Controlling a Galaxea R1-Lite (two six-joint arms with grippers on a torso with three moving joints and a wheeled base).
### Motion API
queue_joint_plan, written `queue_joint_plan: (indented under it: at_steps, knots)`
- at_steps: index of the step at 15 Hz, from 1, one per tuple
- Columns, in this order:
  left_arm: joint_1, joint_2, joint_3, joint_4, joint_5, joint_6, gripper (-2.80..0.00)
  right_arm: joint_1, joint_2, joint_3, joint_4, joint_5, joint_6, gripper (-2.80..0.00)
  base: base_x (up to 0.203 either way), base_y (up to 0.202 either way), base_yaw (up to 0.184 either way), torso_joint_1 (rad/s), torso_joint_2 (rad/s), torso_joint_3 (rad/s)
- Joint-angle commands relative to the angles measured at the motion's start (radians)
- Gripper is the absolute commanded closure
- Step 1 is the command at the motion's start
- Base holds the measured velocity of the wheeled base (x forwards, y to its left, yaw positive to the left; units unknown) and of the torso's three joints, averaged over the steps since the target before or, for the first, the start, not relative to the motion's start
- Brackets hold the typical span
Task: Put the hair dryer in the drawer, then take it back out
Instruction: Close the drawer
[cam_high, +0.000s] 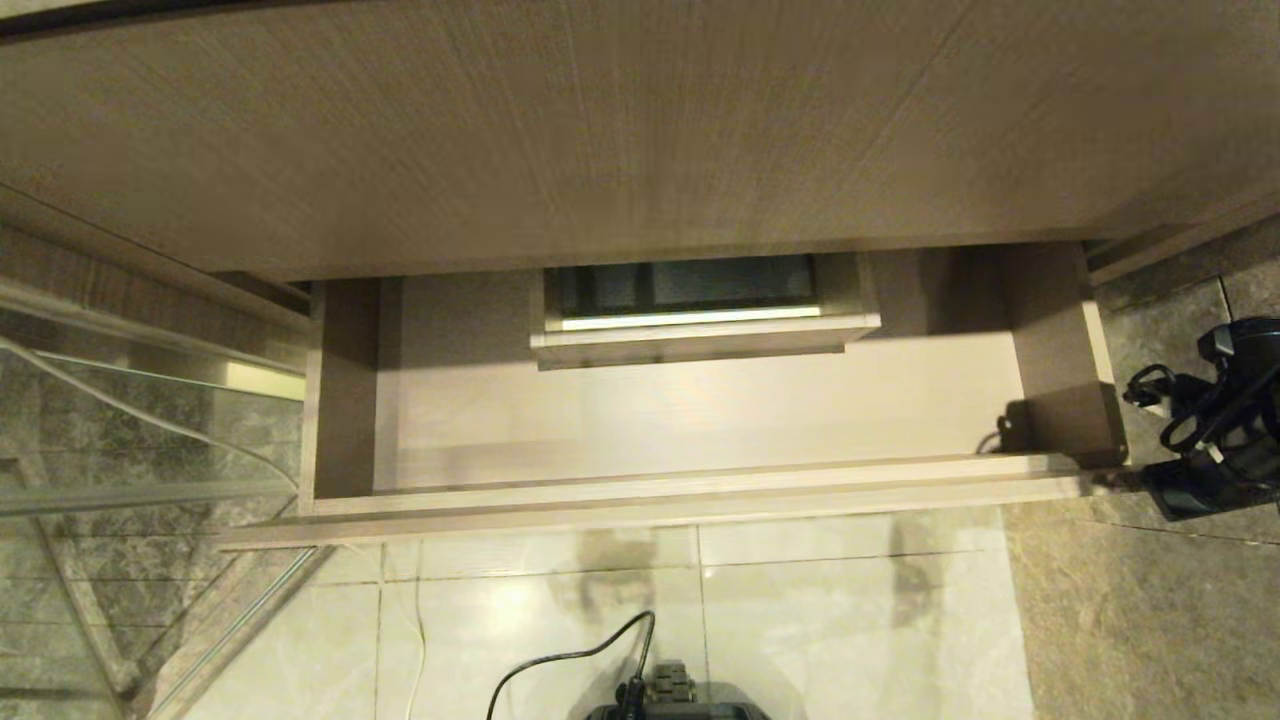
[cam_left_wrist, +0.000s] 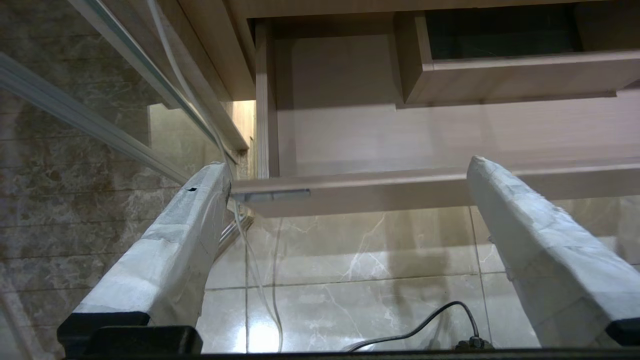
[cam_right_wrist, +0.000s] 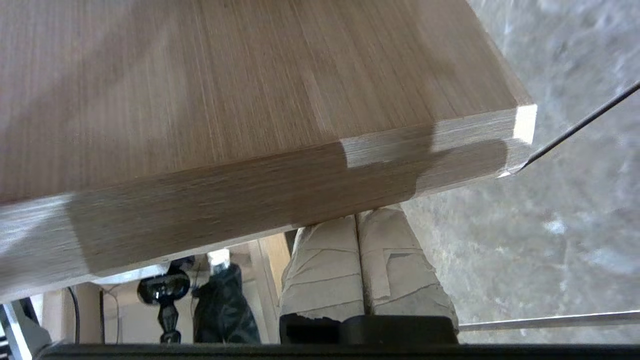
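- The drawer (cam_high: 690, 490) stands pulled out under the panel (cam_high: 640, 130). Its floor shows bare wood, with the boxed cut-out (cam_high: 700, 335) at mid-back.
- The right arm's shadow falls in the drawer's right front corner. I cannot tell where the hair dryer is.
- The left wrist view alone shows the left gripper (cam_left_wrist: 347, 165). It is spread wide, holds nothing, and hangs over the floor tiles (cam_left_wrist: 350, 260) before the drawer front.
- The right wrist view shows the right gripper (cam_right_wrist: 357, 220). Its fingers (cam_right_wrist: 325, 270) are pressed together with nothing seen between them, and their tips are hidden under the drawer front's right corner.
- The head view shows the right arm (cam_high: 1225, 420), just beside the drawer's right end, and part of the left arm, with its cable (cam_high: 560, 665), over the tiles.
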Motion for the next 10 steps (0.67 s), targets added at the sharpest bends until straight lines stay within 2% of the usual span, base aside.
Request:
queue_joint_plan:
  at_steps: [1,10]
  knots:
    - [0.000,0.000,0.040,-0.001,0.000,-0.001,-2.80,0.002,0.003,-0.016,-0.005,0.000,-0.002,0.00,0.000,0.000,0.000,0.000,0.00,0.000]
    - [0.000,0.000,0.040,-0.001,0.000,0.000,-2.80,0.002,-0.025,-0.057,-0.002,0.041,-0.008,0.00,0.000,0.000,0.000,0.000,0.00,0.000]
